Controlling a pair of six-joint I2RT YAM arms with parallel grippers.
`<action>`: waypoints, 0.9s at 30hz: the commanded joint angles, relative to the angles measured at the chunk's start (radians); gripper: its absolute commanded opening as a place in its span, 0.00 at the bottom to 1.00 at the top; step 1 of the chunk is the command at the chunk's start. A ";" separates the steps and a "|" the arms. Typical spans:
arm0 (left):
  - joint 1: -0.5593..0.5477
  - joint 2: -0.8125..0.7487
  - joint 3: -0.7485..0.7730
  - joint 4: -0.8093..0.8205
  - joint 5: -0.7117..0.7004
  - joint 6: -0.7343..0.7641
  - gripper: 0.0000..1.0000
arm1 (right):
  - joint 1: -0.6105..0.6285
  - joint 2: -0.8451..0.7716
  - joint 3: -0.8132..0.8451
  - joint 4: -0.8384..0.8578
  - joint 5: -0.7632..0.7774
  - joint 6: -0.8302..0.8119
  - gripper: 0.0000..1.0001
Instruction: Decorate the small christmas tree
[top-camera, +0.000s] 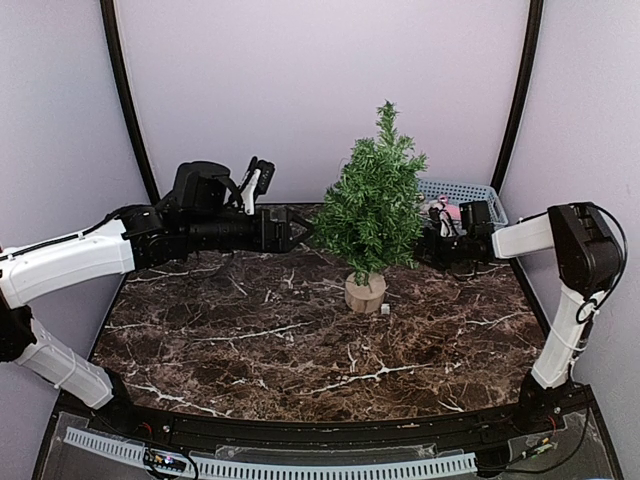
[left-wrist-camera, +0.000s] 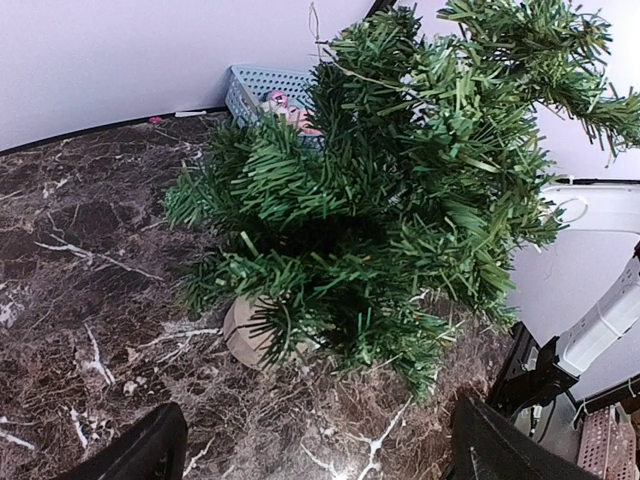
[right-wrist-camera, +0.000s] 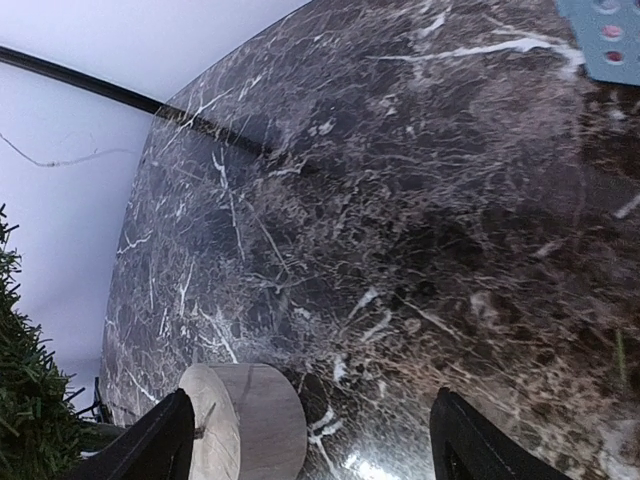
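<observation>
Dark brown marble-patterned tabletop (top-camera: 250, 340) set against pale lilac walls. Black left gripper (top-camera: 300, 232), fingers (left-wrist-camera: 140, 455) spread wide apart, levelled at mid-height just beside the left-hand branches of the small christmas tree (top-camera: 375, 205); contact with the needles impossible to tell. Behind it, black wrist and white left arm (top-camera: 65, 262) stretching back to the near left corner. Opposite, right gripper (top-camera: 430, 246), fingers (right-wrist-camera: 150, 445) likewise parted, hovering low over the marble just right of the lower branches, wooden disc base (right-wrist-camera: 245, 420) in its camera's view near one finger. White right arm (top-camera: 560, 300) bent up from the near right corner.

Tree upright at the table's centre, slightly towards the far side, bushy green cone on its round light-wood base. Small white cube (top-camera: 385, 310) on the marble just beside that base, on its near right. Blue perforated basket (top-camera: 470, 189) in the far right corner, something pink (top-camera: 450, 211) inside.
</observation>
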 joint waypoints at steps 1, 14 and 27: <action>0.015 -0.041 -0.022 -0.017 -0.007 -0.002 0.95 | 0.030 0.055 0.058 0.100 -0.074 -0.005 0.82; 0.052 -0.061 -0.040 -0.027 0.000 -0.008 0.95 | 0.113 0.288 0.195 0.199 -0.207 0.014 0.81; 0.060 -0.095 -0.077 -0.030 -0.022 -0.020 0.95 | 0.135 0.333 0.187 0.377 -0.237 0.135 0.00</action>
